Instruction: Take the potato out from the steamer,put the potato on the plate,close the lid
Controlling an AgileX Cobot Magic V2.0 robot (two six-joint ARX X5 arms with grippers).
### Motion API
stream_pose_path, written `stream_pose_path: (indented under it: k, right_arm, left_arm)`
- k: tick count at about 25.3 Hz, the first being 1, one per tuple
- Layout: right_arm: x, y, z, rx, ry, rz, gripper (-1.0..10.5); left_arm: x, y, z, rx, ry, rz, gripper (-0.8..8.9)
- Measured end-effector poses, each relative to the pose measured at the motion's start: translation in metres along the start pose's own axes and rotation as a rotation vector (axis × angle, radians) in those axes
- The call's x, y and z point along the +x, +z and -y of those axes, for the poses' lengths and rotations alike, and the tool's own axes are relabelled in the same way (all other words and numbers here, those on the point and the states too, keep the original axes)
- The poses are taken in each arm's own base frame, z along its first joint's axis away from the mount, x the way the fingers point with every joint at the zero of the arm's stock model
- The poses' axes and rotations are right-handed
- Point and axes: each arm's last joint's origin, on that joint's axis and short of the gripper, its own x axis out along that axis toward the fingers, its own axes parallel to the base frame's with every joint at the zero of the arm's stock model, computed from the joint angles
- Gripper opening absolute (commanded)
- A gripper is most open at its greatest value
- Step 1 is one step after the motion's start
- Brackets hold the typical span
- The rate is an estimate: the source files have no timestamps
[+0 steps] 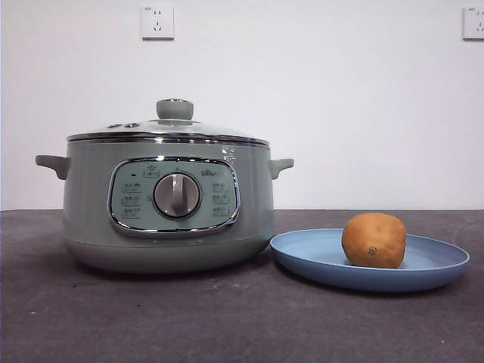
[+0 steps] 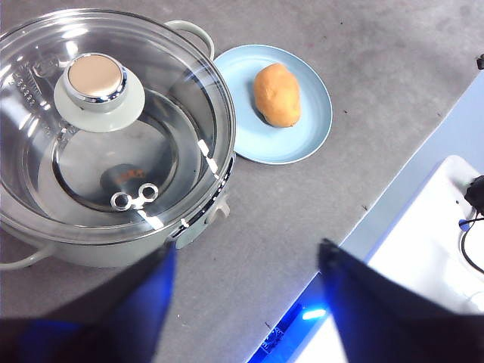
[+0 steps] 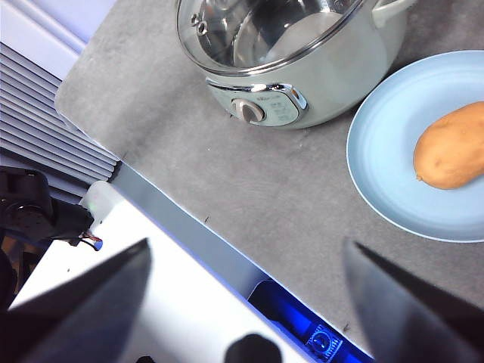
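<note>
The sage-green steamer (image 1: 168, 208) stands at the left of the front view with its glass lid (image 1: 170, 130) shut on it. It also shows in the left wrist view (image 2: 198, 227) and the right wrist view (image 3: 333, 72). The brown potato (image 1: 373, 240) lies on the light-blue plate (image 1: 318, 253) to the steamer's right. The potato (image 2: 277, 94) and plate (image 2: 314, 128) show in the left wrist view, and the potato (image 3: 451, 147) and plate (image 3: 386, 162) in the right wrist view. My left gripper (image 2: 246, 299) is open and empty, high above the table. My right gripper (image 3: 246, 299) is open and empty, also raised.
The lid's knob (image 2: 96, 82) has a shiny metal cap. The table's front edge (image 3: 197, 242) and white base parts (image 2: 431, 242) lie under both wrists. Two wall sockets (image 1: 157, 22) are on the white wall behind.
</note>
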Motion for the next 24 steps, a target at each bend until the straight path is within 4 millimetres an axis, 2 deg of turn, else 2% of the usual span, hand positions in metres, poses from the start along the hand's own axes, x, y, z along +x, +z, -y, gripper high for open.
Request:
stream_pose_path:
  k: [24]
  right_arm:
    - [-0.0003, 0.0000, -0.0001, -0.008, -0.001, 0.002, 0.0]
  left_arm:
    - [-0.0003, 0.0001, 0.0006, -0.001, -0.012, 0.005, -0.08]
